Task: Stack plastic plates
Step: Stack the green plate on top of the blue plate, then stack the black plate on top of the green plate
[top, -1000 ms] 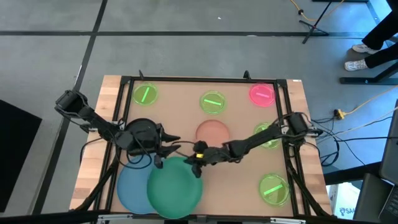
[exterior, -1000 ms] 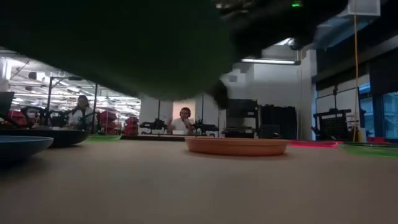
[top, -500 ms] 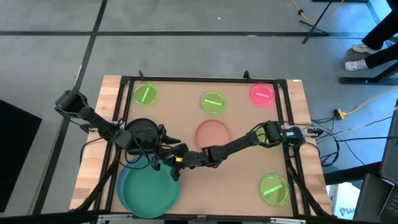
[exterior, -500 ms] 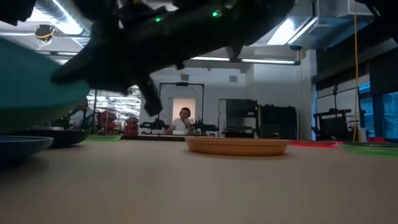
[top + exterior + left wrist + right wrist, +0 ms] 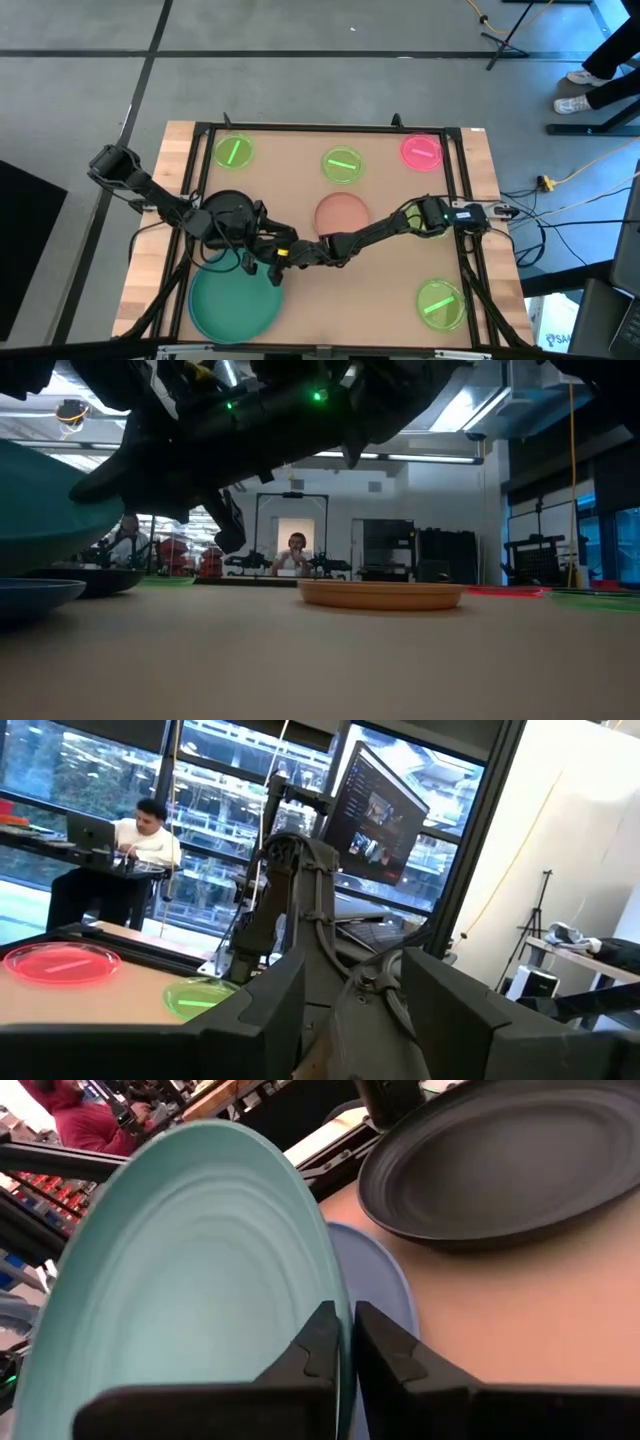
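Observation:
The large green plate [image 5: 235, 305] hangs tilted over the large blue plate [image 5: 377, 1275], which lies flat on the table's near left part and is almost wholly covered from above. My right gripper [image 5: 273, 268] is shut on the green plate's rim. My left gripper [image 5: 270, 240] hovers open just beyond it, touching nothing. The salmon-pink plate [image 5: 342, 213] lies flat at mid-table. Small neon-green plates [image 5: 233, 152] [image 5: 342, 165] [image 5: 440, 303] and the hot-pink plate [image 5: 421, 150] lie flat farther off; another neon-green one [image 5: 433, 218] is partly under my right arm. My right gripper pinches the green plate's rim [image 5: 338, 1295] on its far right side, one finger [image 5: 318, 1342] on the upper face and one [image 5: 388, 1352] on the underside. The fingers reach in from the table's right, slanting down. The plate is tilted and held above the blue plate [image 5: 30, 595].
A black plate [image 5: 490, 1165] sits on the table under my left arm, just beyond the blue plate. A black frame [image 5: 330, 128] runs along the table's edges. People sit at desks in the room behind. Bare tabletop lies at the near middle [image 5: 350, 310].
My right gripper has carried the green plate toward the table's left edge, from beside the blue plate to over it, and the blue plate is now nearly hidden from above. The right arm has stretched farther across the table. My left gripper has kept roughly in place.

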`<state>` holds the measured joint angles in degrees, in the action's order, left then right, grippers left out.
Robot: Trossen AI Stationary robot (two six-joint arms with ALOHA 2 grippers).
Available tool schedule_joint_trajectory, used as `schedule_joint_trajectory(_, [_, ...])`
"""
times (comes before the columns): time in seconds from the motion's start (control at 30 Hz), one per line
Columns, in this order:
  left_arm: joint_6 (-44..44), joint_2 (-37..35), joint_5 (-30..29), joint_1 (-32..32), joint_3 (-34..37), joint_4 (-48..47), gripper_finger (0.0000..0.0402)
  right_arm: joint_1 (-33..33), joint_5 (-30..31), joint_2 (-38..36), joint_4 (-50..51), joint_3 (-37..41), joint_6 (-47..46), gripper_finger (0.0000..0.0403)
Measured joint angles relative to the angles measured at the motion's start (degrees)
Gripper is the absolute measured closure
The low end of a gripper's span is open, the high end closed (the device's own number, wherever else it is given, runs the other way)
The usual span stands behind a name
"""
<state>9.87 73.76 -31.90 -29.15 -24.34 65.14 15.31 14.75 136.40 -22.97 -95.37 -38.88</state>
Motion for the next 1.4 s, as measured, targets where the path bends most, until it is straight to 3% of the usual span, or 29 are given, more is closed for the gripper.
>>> schedule_joint_trajectory(0.33, [-1.4, 0.0, 0.0, 0.0, 0.0, -0.1, 0.0241, 0.0, 0.2, 0.0, 0.2, 0.0, 5.4, 0.0284])
schedule_joint_trajectory(0.57, [-1.5, 0.0, 0.0, -0.6, 0.0, -0.1, 0.0241, 0.7, 1.6, -3.8, 7.9, 0.0, 15.3, 0.0269])
schedule_joint_trajectory(0.83, [-2.7, 0.0, 0.1, -2.2, 0.0, 0.1, 0.0241, 6.0, 19.4, -11.9, 22.4, 4.5, 25.6, 0.0275])
schedule_joint_trajectory(1.03, [-4.7, 0.1, -0.1, -2.2, 0.0, -2.5, 0.0241, 9.6, 28.1, -22.0, 25.7, 18.4, 23.8, 0.0276])
schedule_joint_trajectory(1.17, [-3.6, 0.2, -0.2, -0.4, -1.6, -9.1, 0.0241, 10.0, 26.2, -28.2, 27.5, 27.3, 19.3, 0.0276])
schedule_joint_trajectory(1.4, [2.7, 4.9, 4.3, 3.1, -12.6, -38.4, 0.0241, 10.3, 21.1, -30.6, 35.6, 30.4, 16.5, 0.0276])
